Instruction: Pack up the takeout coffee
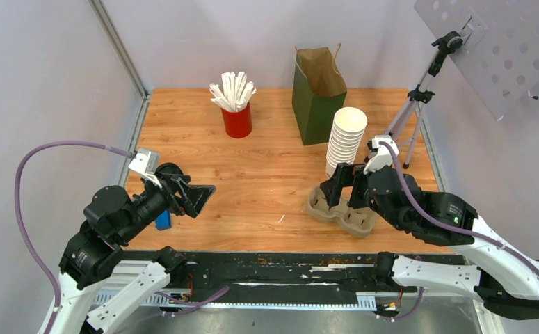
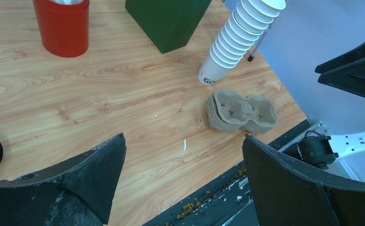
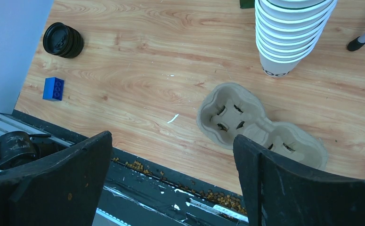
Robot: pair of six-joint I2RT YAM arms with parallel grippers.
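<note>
Stack of black cup lids (image 3: 62,40) near the blue block (image 3: 53,88): likely light, crushable; grip gently. Left end effector (image 2: 182,141) and right end effector (image 3: 172,139) gape empty.

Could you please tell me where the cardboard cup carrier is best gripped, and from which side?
The cup carrier lies flat on the table, with low sides. I would take its narrow waist between the two lobes, coming from straight above, jaws across the waist: it looks like the slimmest part.

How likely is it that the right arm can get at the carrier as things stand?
Probably yes: the open right gripper hangs well above the carrier, nothing between them; only the cup stack stands close beside it.
</note>
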